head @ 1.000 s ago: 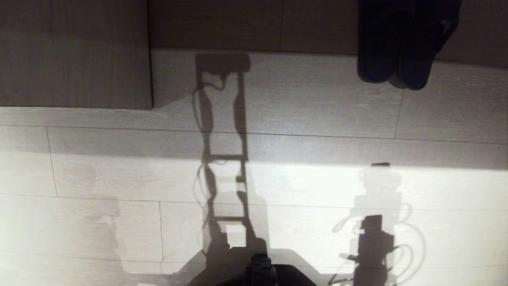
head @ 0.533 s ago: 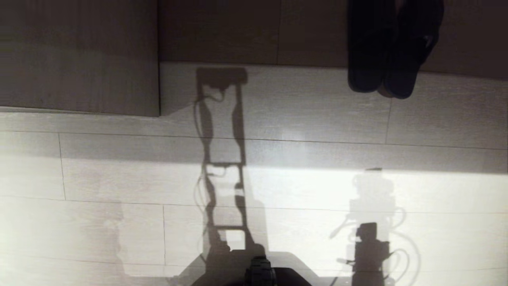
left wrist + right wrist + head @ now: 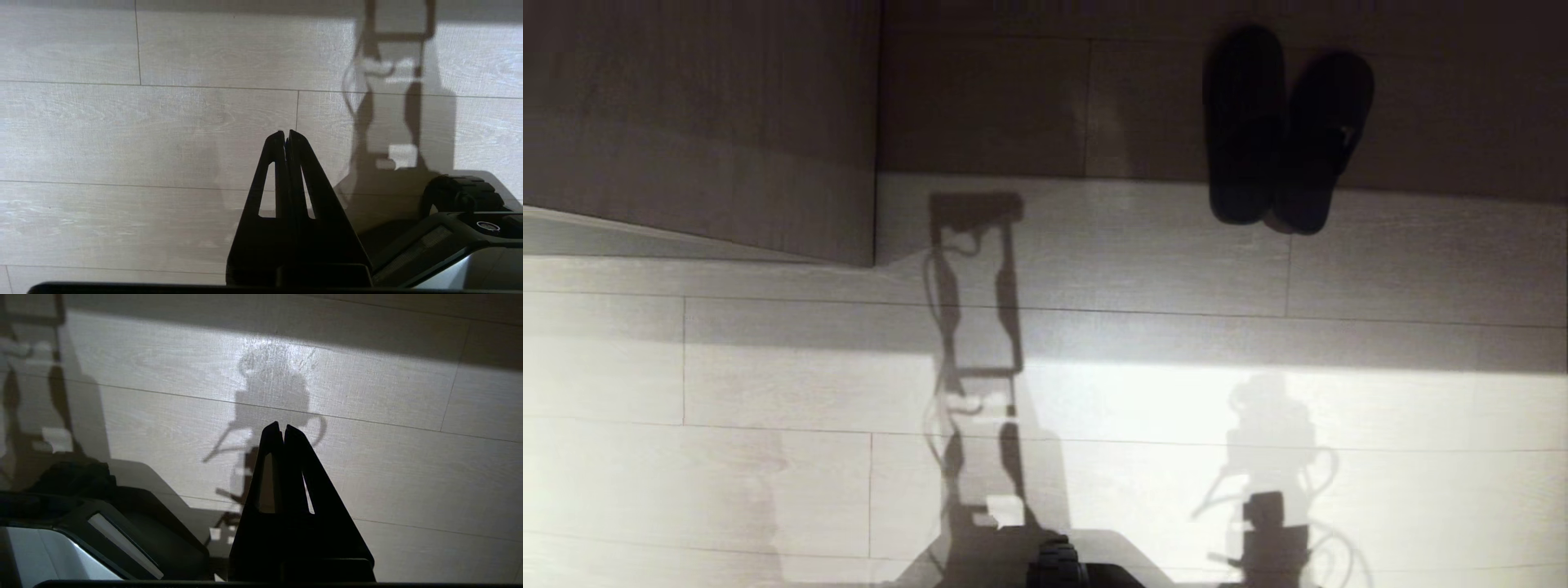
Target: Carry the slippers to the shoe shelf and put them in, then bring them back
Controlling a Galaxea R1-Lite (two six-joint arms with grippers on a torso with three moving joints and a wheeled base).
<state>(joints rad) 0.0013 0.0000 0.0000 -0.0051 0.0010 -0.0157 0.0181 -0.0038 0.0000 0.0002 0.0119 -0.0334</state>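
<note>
Pale plank floor point(image 3: 1143, 261) ahead of me, seams running across, a few short cross joints. Far strip of floor dark in shade, bright light band point(image 3: 1421, 425) nearer me. Big wood panel point(image 3: 694, 122) at upper left of my head view, grain running across, its corner edge meeting the floor, lower edge slanted. Tall ladder-like shadow point(image 3: 972, 327) with looping cable shadows falls down the middle of the floor; a smaller blob shadow point(image 3: 1270, 425) with cable loops sits to its right. Same planks and shadows under both my wrist views point(image 3: 163, 134) point(image 3: 408, 465).
</note>
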